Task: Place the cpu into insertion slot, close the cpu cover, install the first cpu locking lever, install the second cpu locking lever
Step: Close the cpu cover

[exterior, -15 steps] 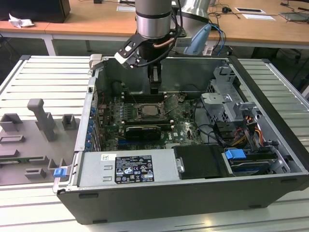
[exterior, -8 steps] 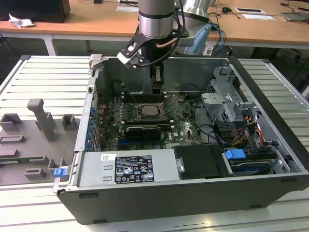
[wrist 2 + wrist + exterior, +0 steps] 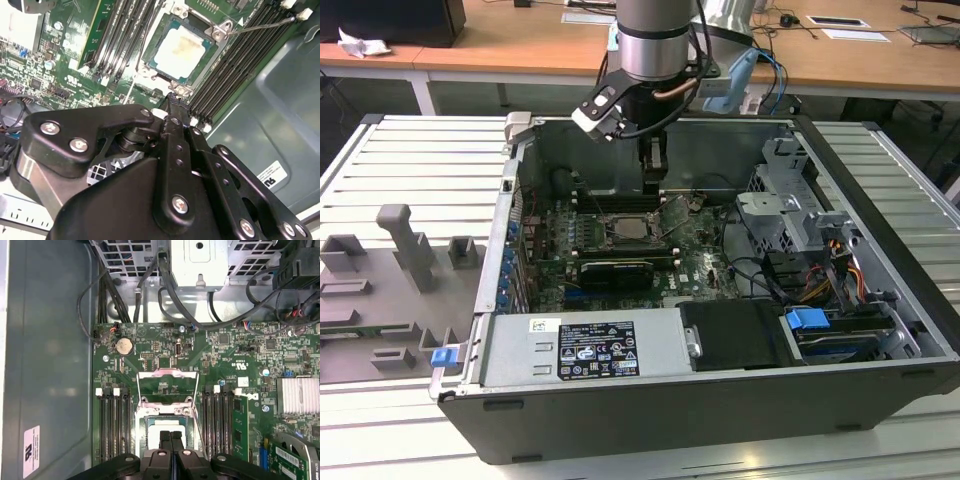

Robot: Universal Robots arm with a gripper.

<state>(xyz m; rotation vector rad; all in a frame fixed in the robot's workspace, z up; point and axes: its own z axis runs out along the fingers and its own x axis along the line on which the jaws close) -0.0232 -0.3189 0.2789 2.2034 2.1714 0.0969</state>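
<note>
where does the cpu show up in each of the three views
Exterior view: the cpu sits in the insertion slot at mid-motherboard, close under the end effector.
Second wrist view: the cpu is seated in the slot, just past the end effector.
First wrist view: the cpu is partly hidden by the end effector, beside the cpu cover.
Shared landmark: the shut end effector, its tip close to the cpu.

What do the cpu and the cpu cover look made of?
The cpu: dull silver-tan metal top, matte, with a yellowish stain; greenish edge around it suggests circuit board. The cpu cover: thin silvery metal frame, bright glint along its bars, probably stamped steel.
</note>
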